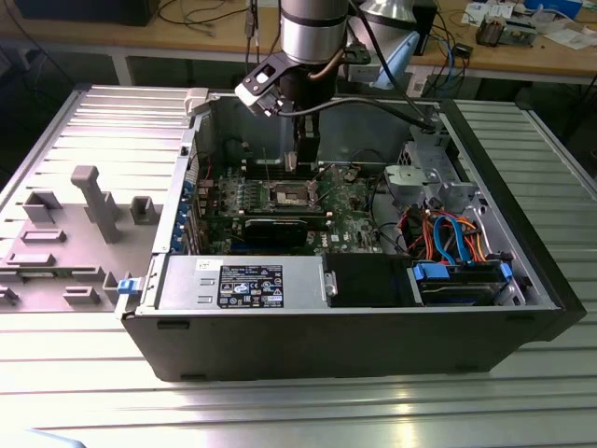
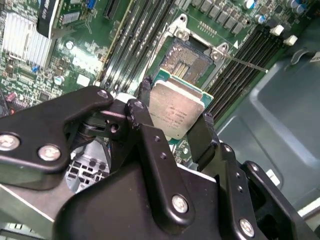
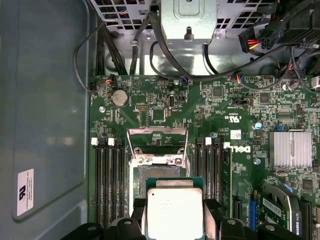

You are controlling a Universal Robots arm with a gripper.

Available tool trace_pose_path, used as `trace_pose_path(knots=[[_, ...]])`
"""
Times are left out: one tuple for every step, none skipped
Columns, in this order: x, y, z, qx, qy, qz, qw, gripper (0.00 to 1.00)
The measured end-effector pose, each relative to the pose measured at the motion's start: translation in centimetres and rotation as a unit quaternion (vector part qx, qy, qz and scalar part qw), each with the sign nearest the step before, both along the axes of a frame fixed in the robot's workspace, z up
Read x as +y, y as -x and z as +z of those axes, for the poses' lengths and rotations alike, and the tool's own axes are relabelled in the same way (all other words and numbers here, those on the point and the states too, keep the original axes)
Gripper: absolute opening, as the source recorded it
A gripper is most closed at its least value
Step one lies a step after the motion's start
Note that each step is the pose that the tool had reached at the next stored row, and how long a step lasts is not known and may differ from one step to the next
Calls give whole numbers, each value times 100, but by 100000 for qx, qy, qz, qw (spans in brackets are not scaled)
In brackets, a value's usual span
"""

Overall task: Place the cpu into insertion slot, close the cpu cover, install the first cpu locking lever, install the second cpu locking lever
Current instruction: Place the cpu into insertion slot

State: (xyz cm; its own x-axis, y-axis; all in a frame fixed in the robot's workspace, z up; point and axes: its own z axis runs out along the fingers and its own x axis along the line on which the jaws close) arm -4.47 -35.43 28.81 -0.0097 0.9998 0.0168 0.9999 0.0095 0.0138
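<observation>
Green motherboard (image 1: 350,201) lay on the floor of the open computer case (image 1: 326,341) in the exterior view, walled in by the case sides, while the arm reached straight down from above. Its gripper (image 1: 298,161) hung just above the insertion slot (image 1: 289,194), with free room over the board and cables crowded towards the exterior view's right. In the second wrist view, the black fingers (image 2: 141,107) were clenched on two opposite edges of the cpu (image 2: 176,109), which was held apart from the socket, whose pale centre lay uncovered beyond it. Long memory slots (image 2: 132,42) ran close along both sides of the socket, leaving narrow margins. In the first wrist view, the chip sat between the fingertips, its far edge overlapping the near rim of the socket. The cpu cover (image 3: 157,131) stood swung up at the socket's far edge, so the opening was unobstructed. A finned heat sink (image 3: 290,149) sat well apart to one side, and the bare case wall (image 3: 45,100) lay beyond the memory slots on the other.
</observation>
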Motion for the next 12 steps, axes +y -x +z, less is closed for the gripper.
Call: trace_pose_path(knots=[[0, 0, -1, -5, 36, -3, 100000, 54], [0, 0, 0, -3, 71, -4, 100000, 54], [0, 0, 0, -2, 75, -3, 100000, 54], [0, 0, -1, -4, 82, -2, 100000, 54], [0, 0, -1, -3, 84, -5, 100000, 54], [0, 0, 0, -1, 88, -4, 100000, 54], [0, 0, -1, -5, 91, -4, 100000, 54], [0, 0, 0, -2, 98, -3, 100000, 54], [0, 0, 0, -3, 103, -6, 100000, 54], [0, 0, -1, -4, 109, -4, 100000, 54], [0, 0, -1, -4, 109, -6, 100000, 54], [0, 0, -1, -4, 115, -2, 100000, 54]])
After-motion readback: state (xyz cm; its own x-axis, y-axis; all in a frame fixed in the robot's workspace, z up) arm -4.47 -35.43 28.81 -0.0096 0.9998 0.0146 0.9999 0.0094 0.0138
